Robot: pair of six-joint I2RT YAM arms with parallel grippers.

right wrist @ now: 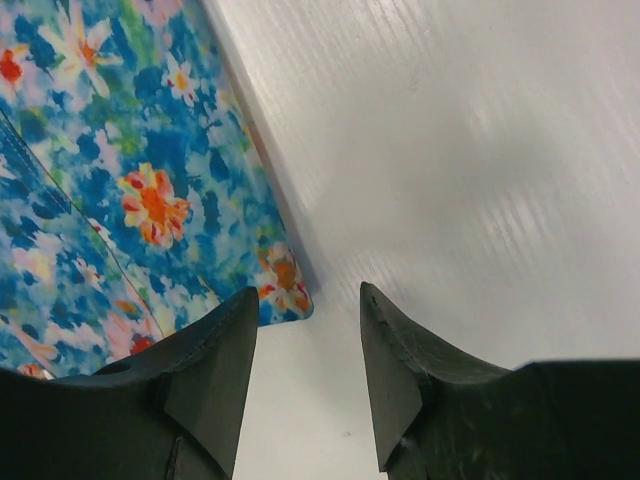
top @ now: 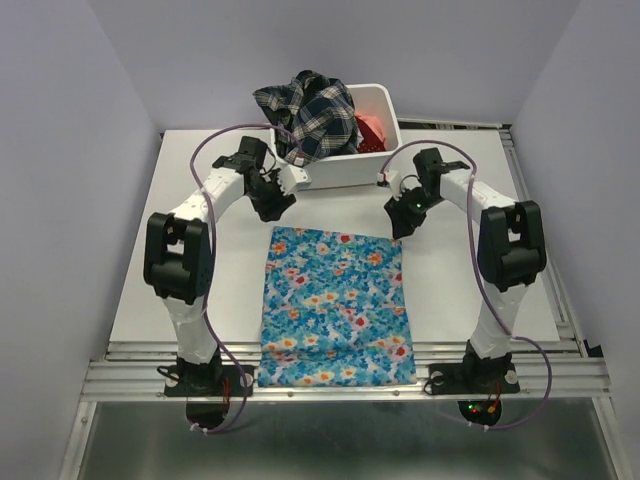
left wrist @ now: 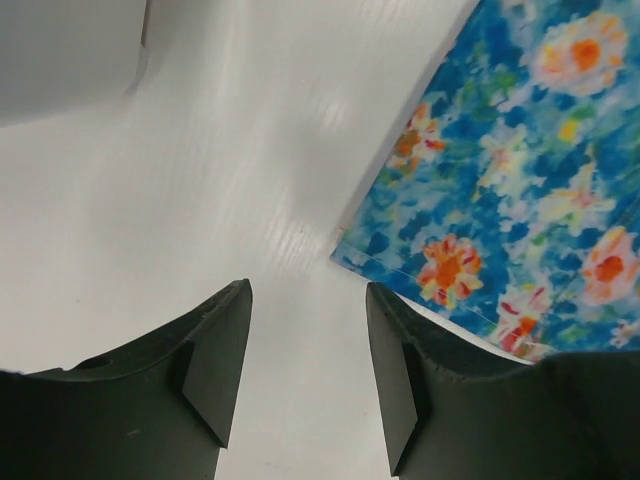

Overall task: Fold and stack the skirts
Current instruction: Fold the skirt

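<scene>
Though the left hand hangs low beside a far corner of the cloth, it grips nothing. Its two dark, wedge-shaped fingers stand partly apart with only bare bench between them. The right hand is parted about as wide and is likewise empty.

Between the two hands and stretching back toward the arm bases lies the bright blue skirt of thin cloth printed with small red, orange and white flowers. It is folded to a rough rectangle and lies flat with soft wrinkles on the smooth, faintly ribbed white bench. One far corner, with a stitched hem, sits just ahead of the left hand on its inner side; the other sits just ahead of the right hand's inner finger. The near end drapes over the ridged aluminium rails.

Each wrist view shows only a corner of the cloth, and the inner finger hides part of the hem, so I cannot tell whether finger and cloth touch.

Beyond both hands stands a white rectangular plastic bin. A dark plaid skirt is heaped in it and spills over the rim; a coral-red skirt shows only as a patch beside it.
</scene>
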